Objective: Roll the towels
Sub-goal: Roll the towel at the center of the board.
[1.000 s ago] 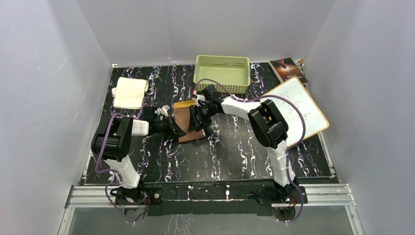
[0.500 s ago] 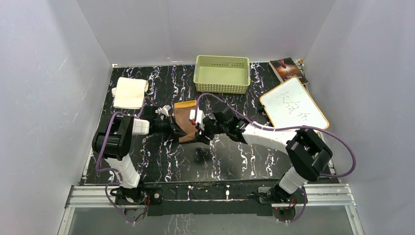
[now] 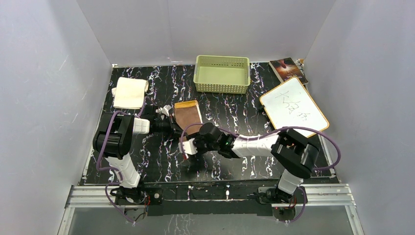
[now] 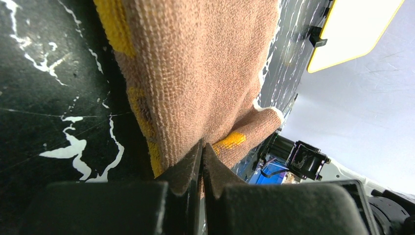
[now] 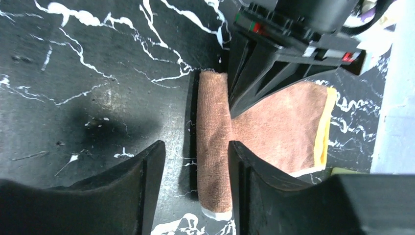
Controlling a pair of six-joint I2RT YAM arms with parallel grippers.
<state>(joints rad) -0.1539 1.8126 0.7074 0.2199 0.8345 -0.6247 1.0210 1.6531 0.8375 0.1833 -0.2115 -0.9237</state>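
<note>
While left pincer (image 4: 202, 148) clamps the brown towel (image 4: 195, 63), right pincer (image 5: 195, 149) stands half-open.

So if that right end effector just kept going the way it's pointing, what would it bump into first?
Probably the rolled edge of the brown towel, lying just ahead of the right end effector. The left end effector, shut on that towel, sits right behind it. Depth is unclear.

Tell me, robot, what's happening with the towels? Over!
Left gripper shut on brown towel. Right gripper open, empty, facing its rolled end. White towel lies far left. Basket, board well apart.
</note>
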